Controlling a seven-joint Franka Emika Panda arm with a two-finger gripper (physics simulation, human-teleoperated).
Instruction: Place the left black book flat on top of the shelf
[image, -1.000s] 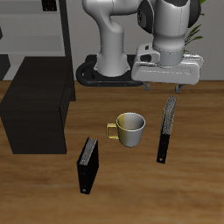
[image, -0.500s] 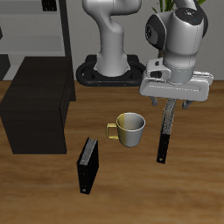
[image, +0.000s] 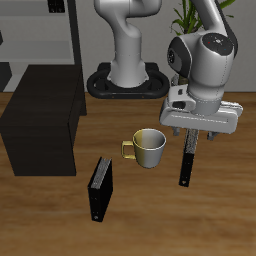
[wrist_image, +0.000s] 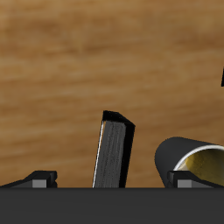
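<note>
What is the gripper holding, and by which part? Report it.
Nothing is held. The gripper hangs open above the upright left black book, fingers clear of its covers.

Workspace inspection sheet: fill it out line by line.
Surface: wooden table, no spills.
Job's things: left black book upright beside the mug; shelf with a bare flat top.
Clutter: mug; second black book nearer the front edge.
Tool: tool directly above the left black book, fingers open, not gripping.
Cables: nothing seen.
Surroundings: black frame shelving and plant behind.
</note>
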